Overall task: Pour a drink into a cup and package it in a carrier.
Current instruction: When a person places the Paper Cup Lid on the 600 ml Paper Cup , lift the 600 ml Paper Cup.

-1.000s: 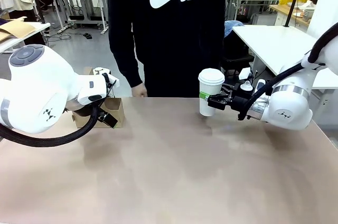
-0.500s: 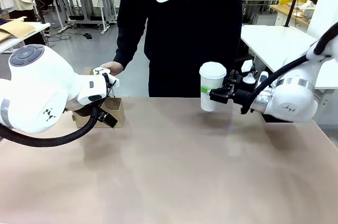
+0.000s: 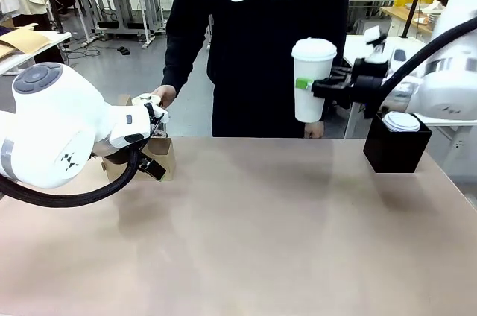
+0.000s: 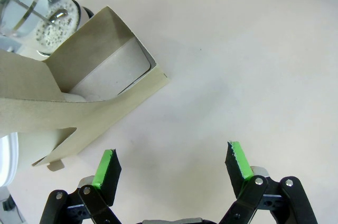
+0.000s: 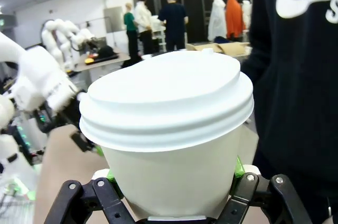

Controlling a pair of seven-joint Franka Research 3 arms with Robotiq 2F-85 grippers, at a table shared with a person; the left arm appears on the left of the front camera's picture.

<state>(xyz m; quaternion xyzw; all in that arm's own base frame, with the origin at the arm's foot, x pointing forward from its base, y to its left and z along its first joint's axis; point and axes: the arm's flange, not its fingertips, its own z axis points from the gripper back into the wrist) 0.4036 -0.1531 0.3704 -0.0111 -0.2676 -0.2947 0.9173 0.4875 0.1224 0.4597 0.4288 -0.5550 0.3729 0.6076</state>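
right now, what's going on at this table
The right gripper holds a white lidded cup in the air over the far right part of the table, near a black box. The left gripper hangs open above the table beside the cardboard carrier at the far left. The person stands across the table with one hand by the press jug behind the carrier.

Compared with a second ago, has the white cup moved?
Yes. The cup, clamped in the right gripper, has risen higher above the table and gone slightly rightward.
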